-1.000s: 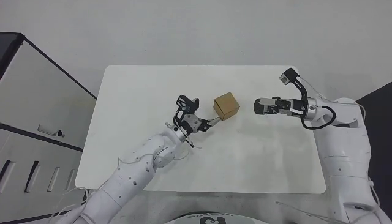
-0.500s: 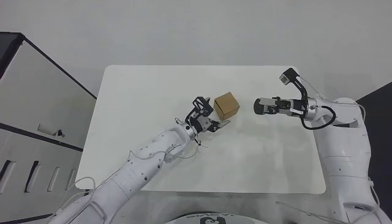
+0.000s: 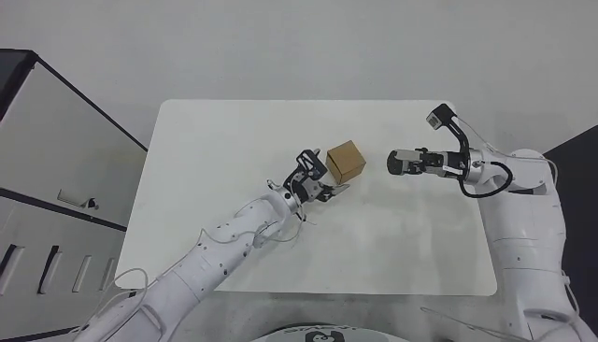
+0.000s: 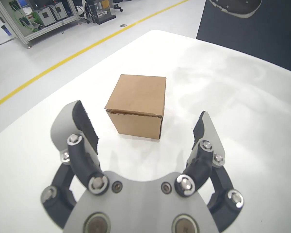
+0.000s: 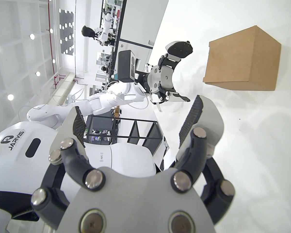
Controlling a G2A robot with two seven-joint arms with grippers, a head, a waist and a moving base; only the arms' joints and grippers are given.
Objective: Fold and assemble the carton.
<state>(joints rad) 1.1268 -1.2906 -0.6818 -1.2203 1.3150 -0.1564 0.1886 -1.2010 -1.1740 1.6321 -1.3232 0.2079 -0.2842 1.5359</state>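
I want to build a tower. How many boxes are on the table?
1. The brown cardboard cube box sits near the middle of the white table; none seems hidden.

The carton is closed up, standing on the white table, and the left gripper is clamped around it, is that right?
Not quite. The carton is closed and stands on the white table, but the left gripper is open and short of it, holding nothing. The left wrist view shows both fingers clear of the carton.
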